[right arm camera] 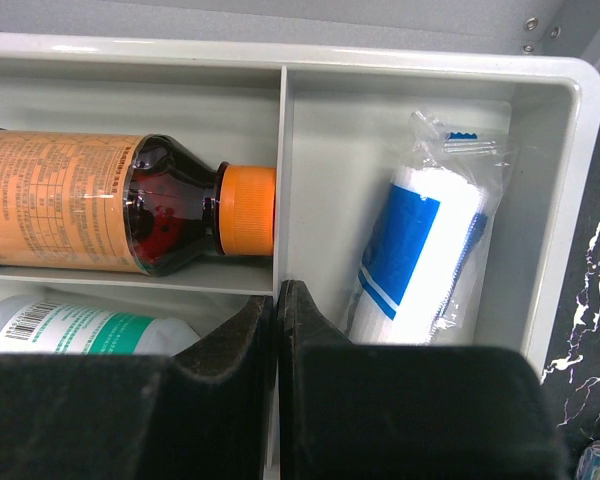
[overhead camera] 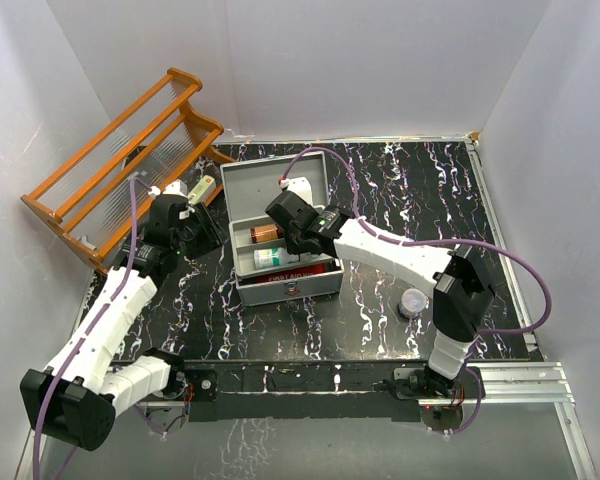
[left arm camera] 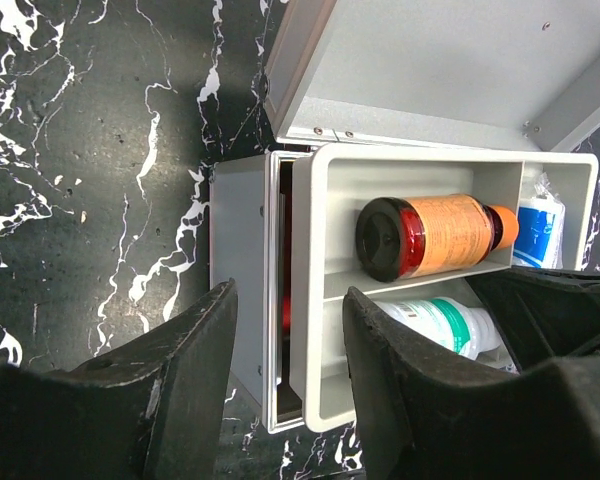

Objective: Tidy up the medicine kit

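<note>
On the marbled table [overhead camera: 400,200], the grey medicine kit [overhead camera: 255,190] stands lid-up, left jaws apart, right jaws together.

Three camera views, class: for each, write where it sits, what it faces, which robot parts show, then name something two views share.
Top external: high at the near edge, looking down at the table and medicine kit; left arm, right arm.
Left wrist: beside the kit's end; open left gripper.
Right wrist: over the tray; shut right gripper.
Both wrists share the amber bottle.

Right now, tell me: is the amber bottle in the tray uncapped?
No, the amber bottle lies in the tray with its orange cap on.
</note>
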Action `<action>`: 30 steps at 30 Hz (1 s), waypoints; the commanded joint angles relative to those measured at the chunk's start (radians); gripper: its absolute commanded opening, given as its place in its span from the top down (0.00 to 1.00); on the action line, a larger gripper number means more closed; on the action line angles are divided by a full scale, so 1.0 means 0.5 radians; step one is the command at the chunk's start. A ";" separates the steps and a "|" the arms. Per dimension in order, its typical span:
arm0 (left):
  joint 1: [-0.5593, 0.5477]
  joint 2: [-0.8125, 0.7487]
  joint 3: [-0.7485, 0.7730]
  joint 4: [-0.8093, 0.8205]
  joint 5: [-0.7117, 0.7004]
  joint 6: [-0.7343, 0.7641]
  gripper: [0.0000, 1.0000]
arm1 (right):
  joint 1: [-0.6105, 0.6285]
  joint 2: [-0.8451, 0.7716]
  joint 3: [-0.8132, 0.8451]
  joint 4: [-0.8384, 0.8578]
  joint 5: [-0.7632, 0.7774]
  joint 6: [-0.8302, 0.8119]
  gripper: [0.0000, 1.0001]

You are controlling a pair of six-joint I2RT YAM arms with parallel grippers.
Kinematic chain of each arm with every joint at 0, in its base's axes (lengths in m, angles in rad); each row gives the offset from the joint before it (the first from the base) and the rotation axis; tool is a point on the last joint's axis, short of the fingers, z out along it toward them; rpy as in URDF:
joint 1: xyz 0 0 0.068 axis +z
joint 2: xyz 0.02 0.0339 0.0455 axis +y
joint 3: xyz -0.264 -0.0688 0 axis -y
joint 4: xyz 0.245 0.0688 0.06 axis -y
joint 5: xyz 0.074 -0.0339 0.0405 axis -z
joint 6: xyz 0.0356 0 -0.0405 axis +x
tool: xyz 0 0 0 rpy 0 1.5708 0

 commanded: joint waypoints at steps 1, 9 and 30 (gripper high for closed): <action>-0.004 0.020 -0.006 0.045 0.088 0.022 0.54 | -0.002 -0.037 0.022 0.191 0.098 0.073 1.00; -0.004 0.102 -0.021 0.065 0.179 0.026 0.54 | -0.003 -0.023 -0.006 0.182 0.119 0.099 1.00; -0.003 0.241 -0.068 0.082 0.256 0.039 0.54 | -0.015 -0.035 -0.060 0.144 -0.013 0.069 1.00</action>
